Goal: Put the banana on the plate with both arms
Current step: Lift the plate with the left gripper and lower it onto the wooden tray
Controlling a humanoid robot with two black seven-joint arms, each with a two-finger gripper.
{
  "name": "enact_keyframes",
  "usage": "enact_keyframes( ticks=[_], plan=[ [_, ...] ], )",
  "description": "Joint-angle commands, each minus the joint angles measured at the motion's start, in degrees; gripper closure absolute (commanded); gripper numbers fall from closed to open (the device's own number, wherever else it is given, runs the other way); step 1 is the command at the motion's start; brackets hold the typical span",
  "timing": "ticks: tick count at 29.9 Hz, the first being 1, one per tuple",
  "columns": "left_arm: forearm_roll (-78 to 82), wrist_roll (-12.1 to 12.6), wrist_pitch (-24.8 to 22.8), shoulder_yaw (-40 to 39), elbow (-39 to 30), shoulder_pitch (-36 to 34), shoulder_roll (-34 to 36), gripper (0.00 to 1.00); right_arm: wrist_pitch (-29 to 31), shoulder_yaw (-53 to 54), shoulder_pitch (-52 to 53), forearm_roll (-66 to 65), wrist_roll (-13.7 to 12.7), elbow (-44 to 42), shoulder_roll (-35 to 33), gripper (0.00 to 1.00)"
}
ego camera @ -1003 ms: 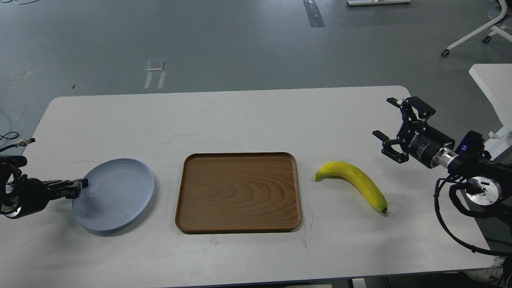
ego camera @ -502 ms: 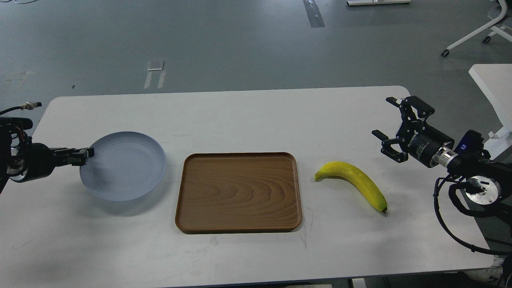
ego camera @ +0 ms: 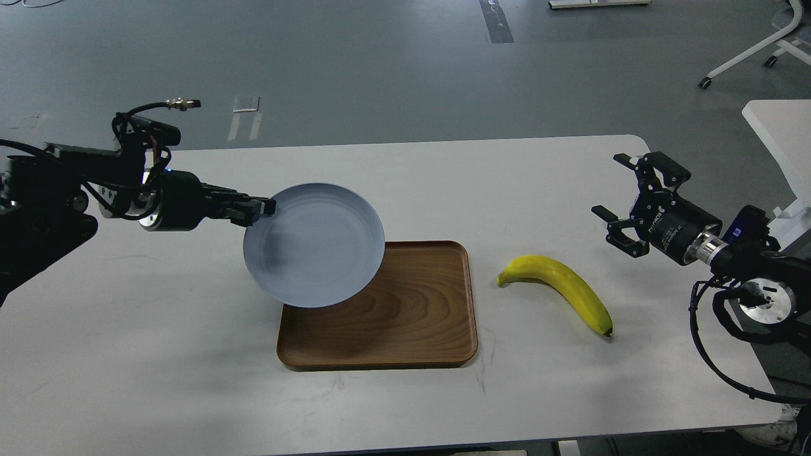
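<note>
My left gripper [ego camera: 261,208] is shut on the left rim of the pale blue-grey plate [ego camera: 315,244] and holds it in the air, tilted, over the upper left part of the brown wooden tray [ego camera: 405,316]. The yellow banana [ego camera: 561,290] lies on the white table to the right of the tray, stem end to the left and dark tip to the lower right. My right gripper [ego camera: 621,196] is open and empty, hovering above the table up and to the right of the banana, apart from it.
The white table [ego camera: 158,354] has bare surface at the left and along the front. A second white table edge [ego camera: 779,133] and a wheeled stand [ego camera: 747,60] stand at the far right, beyond my right arm.
My left gripper has lifted the plate off the table and carried it up and to the right, from the table's left side to over the tray. The right arm and banana have not moved.
</note>
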Motion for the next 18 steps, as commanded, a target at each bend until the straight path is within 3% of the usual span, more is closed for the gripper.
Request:
enact_keyframes(
  ticks=[1, 11, 18],
  plan=[
    [0.37, 0.01, -0.04, 2.02, 4.15, -0.06, -7.27, 1.00, 0.00, -0.05, -0.05, -0.09, 0.00, 0.01, -0.56, 0.00],
    [0.37, 0.01, -0.04, 4.57, 15.23, -0.15, -18.44, 1.00, 0.00, -0.05, -0.32, -0.09, 0.00, 0.01, -2.59, 0.00],
    [0.28, 0.01, 0.13, 6.86, 17.62, 0.03, -20.03, 1.00, 0.00, -0.05, -0.50, -0.09, 0.00, 0.01, -2.67, 0.00]
  ],
)
